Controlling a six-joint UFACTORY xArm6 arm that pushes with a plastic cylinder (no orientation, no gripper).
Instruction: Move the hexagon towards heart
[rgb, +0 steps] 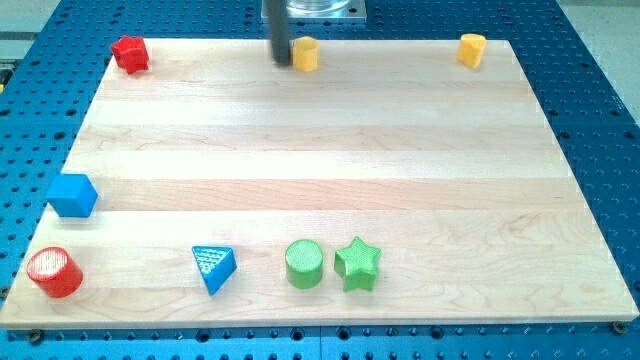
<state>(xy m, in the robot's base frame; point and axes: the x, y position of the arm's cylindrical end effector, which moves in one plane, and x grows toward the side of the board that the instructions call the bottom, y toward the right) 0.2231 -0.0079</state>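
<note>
My tip (281, 62) rests on the board at the view's top, just left of a yellow block (306, 54) that looks like the hexagon; the two touch or nearly touch. A second yellow block (472, 49), apparently the heart, sits near the top right corner, far to the right of the first. The rod comes down from the top edge of the view.
A red star-like block (129, 53) sits at the top left corner. A blue cube (73, 194) is at the left edge. Along the bottom stand a red cylinder (53, 272), a blue triangle (213, 268), a green cylinder (304, 264) and a green star (357, 264).
</note>
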